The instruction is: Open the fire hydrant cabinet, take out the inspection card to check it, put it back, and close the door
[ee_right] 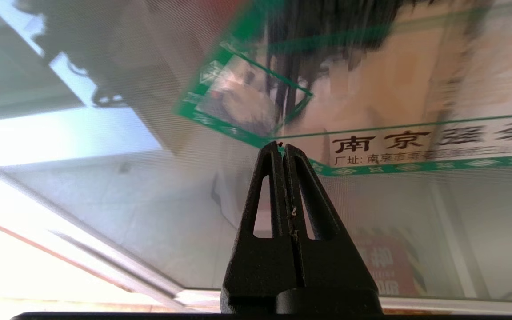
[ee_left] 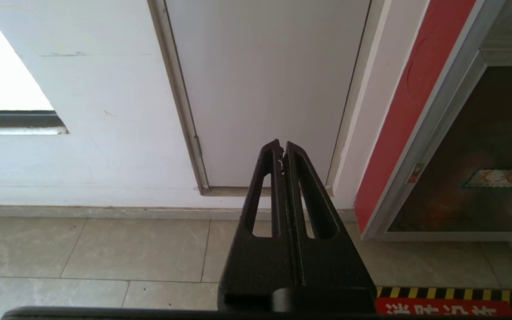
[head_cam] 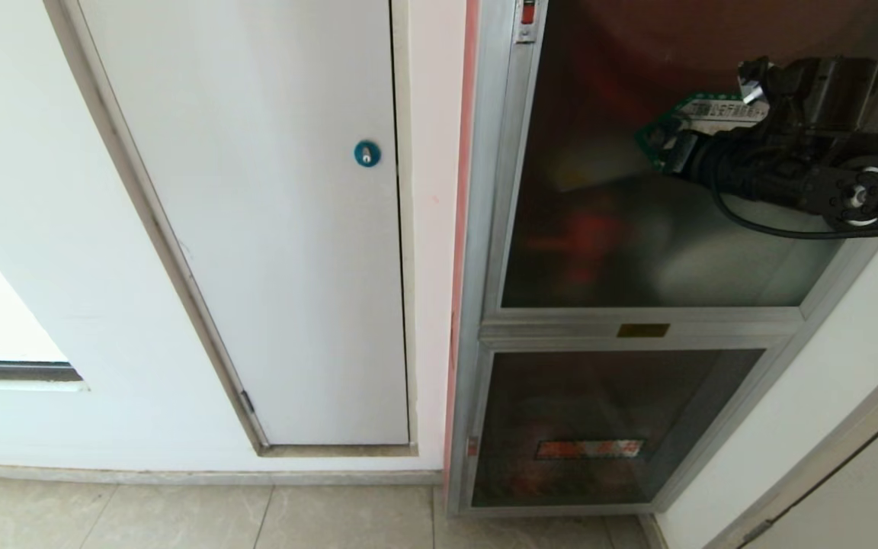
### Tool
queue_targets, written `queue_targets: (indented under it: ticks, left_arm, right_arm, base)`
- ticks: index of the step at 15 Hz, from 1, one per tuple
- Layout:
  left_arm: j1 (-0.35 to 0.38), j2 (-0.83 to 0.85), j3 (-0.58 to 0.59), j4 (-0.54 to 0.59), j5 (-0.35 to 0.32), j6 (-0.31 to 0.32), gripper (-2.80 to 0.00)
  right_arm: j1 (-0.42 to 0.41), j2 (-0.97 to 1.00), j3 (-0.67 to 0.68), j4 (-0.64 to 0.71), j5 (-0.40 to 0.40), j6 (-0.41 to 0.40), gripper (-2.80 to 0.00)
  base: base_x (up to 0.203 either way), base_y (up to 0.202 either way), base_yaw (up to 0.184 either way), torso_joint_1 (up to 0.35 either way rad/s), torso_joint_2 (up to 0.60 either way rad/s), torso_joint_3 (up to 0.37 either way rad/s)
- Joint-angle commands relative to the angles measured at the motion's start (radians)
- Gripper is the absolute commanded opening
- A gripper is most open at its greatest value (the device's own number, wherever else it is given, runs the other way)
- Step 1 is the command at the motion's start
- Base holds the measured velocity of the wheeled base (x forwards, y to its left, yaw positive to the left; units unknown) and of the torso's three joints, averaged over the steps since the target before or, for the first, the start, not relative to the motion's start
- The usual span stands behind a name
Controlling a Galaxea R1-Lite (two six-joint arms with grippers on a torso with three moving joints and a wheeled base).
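The fire hydrant cabinet (head_cam: 485, 229) stands at the right of the head view, silver-framed with a red strip along its left side. Its door (head_cam: 599, 236), dark tinted glass, lies shut in the frame, with red shapes dim behind it. A green-bordered white sticker (head_cam: 702, 110) (ee_right: 416, 142) is on the glass. My right gripper (head_cam: 664, 152) (ee_right: 281, 146) is shut and empty, its tips close to the glass at the sticker's lower corner. My left gripper (ee_left: 281, 144) is shut and empty, parked low and pointing at the wall base. The inspection card is out of view.
A white flush panel with a round blue lock (head_cam: 366, 153) sits left of the cabinet. Below the door is a smaller glass panel with a red label (head_cam: 590, 448). A small latch (head_cam: 527, 19) shows on the door's upper left frame. Tiled floor (head_cam: 180, 518) runs along the wall.
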Motion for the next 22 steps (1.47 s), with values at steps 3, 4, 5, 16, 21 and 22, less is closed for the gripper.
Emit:
queue_targets:
  ticks: [3,4,5,16,21,22]
  left_arm:
    - [0.001,0.001,0.002,0.000,0.000,-0.001,-2.80]
    - [0.001,0.000,0.002,0.000,0.000,-0.001,-2.80]
    - [0.001,0.000,0.002,0.000,0.000,-0.001,-2.80]
    - [0.001,0.000,0.002,0.000,0.000,-0.001,-2.80]
    - [0.001,0.000,0.002,0.000,0.000,-0.001,-2.80]
    - [0.001,0.001,0.002,0.000,0.000,-0.001,-2.80]
  right_arm:
    - [0.001,-0.163,0.110,-0.001,0.004,0.003,-2.80]
    - [0.001,-0.205,0.147,-0.001,0.004,0.003,-2.80]
    - [0.002,-0.246,0.184,-0.001,0.004,0.002,-2.80]
    - [0.002,-0.743,0.579,0.005,-0.089,0.001,-2.80]
    - [0.002,-1.030,0.737,0.062,-0.243,-0.007,-2.80]
    - [0.002,-1.094,0.756,0.093,-0.261,-0.009,-2.80]
  base:
    - [0.000,0.000,0.000,-0.013,0.02,0.017]
    - [0.000,0.000,0.000,0.000,0.00,0.000]
    - [0.000,0.000,0.000,0.000,0.00,0.000]
    - [0.000,0.000,0.000,0.000,0.00,0.000]
    - [0.000,0.000,0.000,0.000,0.00,0.000]
    - [0.000,0.000,0.000,0.000,0.00,0.000]
